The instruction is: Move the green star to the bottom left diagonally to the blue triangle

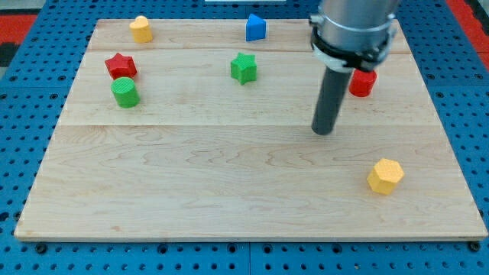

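The green star (244, 68) lies near the top middle of the wooden board (191, 183). The blue triangle (256, 28) stands at the board's top edge, just above and slightly right of the star. My tip (324, 131) rests on the board to the right of and below the star, well apart from it. The rod rises from the tip to the arm's grey body at the view's top right.
A red star (121, 66) and a green cylinder (124, 92) sit at the left. A yellow block (140, 29) is at the top left. A red block (362, 82) is partly hidden behind the rod. A yellow hexagon (385, 176) lies at the lower right.
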Robot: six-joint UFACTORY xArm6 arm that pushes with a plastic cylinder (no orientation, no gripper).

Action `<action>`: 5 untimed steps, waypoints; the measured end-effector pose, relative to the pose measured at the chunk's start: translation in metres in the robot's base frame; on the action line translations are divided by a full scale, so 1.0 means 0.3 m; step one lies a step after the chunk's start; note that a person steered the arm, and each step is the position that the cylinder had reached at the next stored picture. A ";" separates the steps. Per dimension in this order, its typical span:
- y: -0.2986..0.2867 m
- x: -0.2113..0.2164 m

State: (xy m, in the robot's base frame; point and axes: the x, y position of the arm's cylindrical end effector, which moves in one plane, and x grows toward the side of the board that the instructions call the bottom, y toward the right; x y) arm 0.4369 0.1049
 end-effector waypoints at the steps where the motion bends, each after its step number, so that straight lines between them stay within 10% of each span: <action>1: -0.018 -0.085; 5: -0.062 -0.390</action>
State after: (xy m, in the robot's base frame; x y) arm 0.3199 0.0865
